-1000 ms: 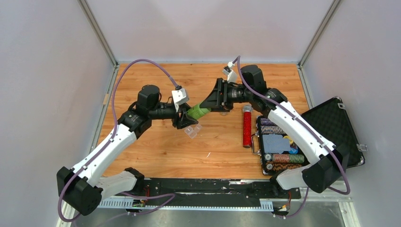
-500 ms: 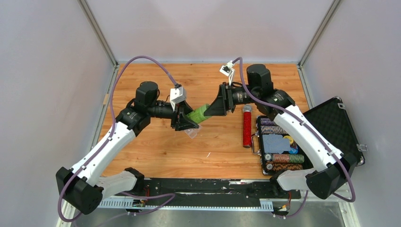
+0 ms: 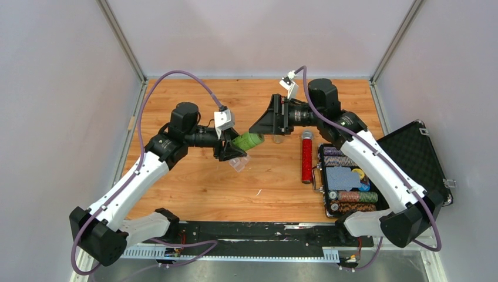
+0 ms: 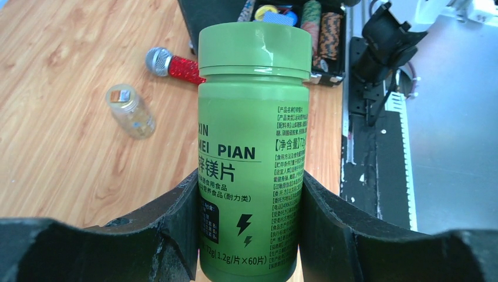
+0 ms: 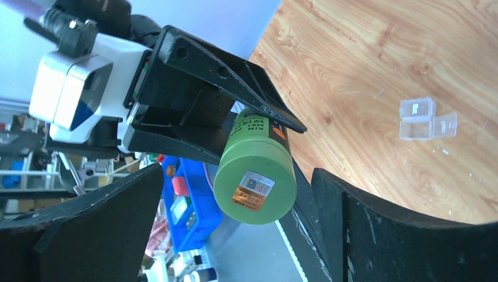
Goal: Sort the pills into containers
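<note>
Tiny clear box (image 5: 427,117) lies open on the wooden table (image 3: 194,182), near the left gripper (image 4: 248,194). That gripper squeezes a green bottle (image 4: 252,106) by its lower half, with the lid pointing away. The right gripper (image 5: 236,176) is spread wide, facing the bottle's lid. A little see-through bottle (image 4: 130,110) lies farther off, then a red tube (image 3: 306,155) and a black case (image 3: 411,158).

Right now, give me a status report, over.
Left gripper shut on green bottle, lid on. Right gripper open at the lid. Clear box on table.
</note>
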`<state>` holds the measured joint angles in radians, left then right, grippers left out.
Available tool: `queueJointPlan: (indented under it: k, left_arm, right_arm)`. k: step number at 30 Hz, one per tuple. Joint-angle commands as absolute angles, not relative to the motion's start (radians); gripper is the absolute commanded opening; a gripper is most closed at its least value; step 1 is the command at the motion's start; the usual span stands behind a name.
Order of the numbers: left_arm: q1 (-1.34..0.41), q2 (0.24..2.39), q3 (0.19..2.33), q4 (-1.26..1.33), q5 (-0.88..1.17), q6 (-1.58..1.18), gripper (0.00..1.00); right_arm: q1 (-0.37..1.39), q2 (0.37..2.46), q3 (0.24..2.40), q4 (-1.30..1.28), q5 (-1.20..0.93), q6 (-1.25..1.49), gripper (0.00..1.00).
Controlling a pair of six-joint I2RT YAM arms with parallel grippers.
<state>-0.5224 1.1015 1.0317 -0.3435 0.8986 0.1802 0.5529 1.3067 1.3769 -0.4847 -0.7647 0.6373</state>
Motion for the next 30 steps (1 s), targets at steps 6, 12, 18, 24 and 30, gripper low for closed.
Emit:
queueJointPlan:
  k: [6, 12, 18, 24, 30]
  left_arm:
    - [-0.523, 1.071, 1.067, -0.359, 0.805, 0.252, 0.00]
    - [-0.523, 1.072, 1.074, -0.406, 0.821, 0.257, 0.00]
    - [-0.522, 1.099, 1.109, -0.488, 0.880, 0.264, 0.00]
    - [-0.522, 1.098, 1.129, -0.519, 0.987, 0.265, 0.00]
    - [-0.522, 1.069, 1.115, -0.486, 0.931, 0.255, 0.00]
  right_arm:
    - [0.567, 1.367, 1.365, -0.531, -0.694, 0.778, 0.87]
    - [0.570, 1.365, 1.371, -0.501, -0.712, 0.782, 0.43]
    - [0.569, 1.358, 1.391, -0.476, -0.811, 0.581, 0.10]
    - [0.569, 1.334, 1.365, -0.447, -0.973, 0.319, 0.11]
    - [0.569, 1.319, 1.382, -0.448, -0.891, 0.359, 0.85]
